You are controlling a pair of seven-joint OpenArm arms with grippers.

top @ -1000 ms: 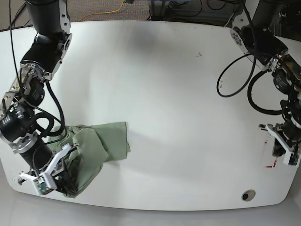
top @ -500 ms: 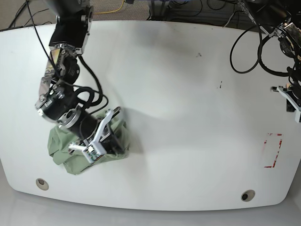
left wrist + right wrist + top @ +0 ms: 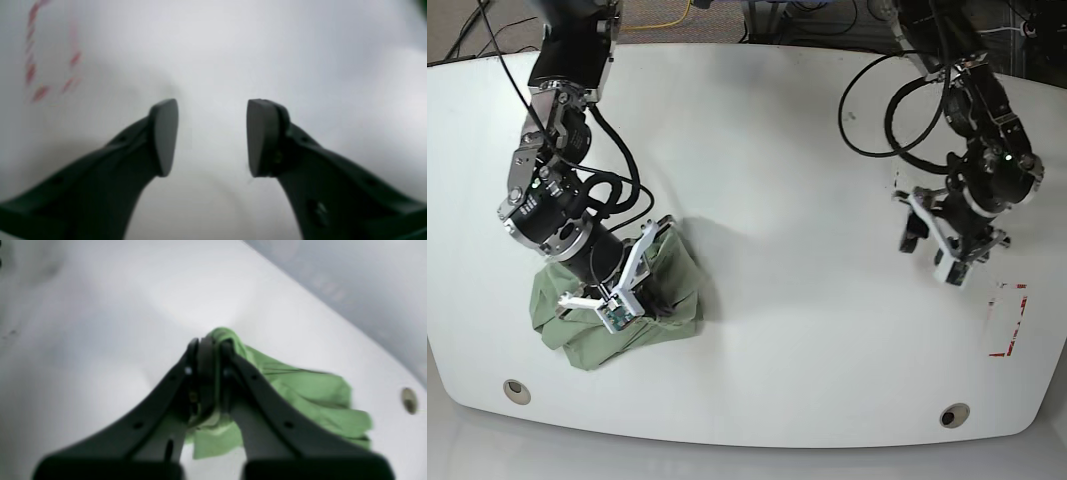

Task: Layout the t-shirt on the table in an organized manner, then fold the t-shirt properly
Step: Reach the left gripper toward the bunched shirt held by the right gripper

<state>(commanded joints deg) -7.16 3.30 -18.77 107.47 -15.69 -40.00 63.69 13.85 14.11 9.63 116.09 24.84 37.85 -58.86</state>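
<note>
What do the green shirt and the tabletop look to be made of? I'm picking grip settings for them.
The t-shirt looks like soft, matte woven or knit fabric: it bunches into loose folds where the right gripper pinches it. The table looks like hard, glossy white laminate or painted board, judging by its soft reflections; the exact material can't be told.

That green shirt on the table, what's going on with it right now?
The right gripper is shut on a bunched fold of the t-shirt, which lies crumpled in a heap near the table's front corner, not yet spread out. The left gripper is open and empty above bare tabletop, with the red tape mark off to its side.
</note>
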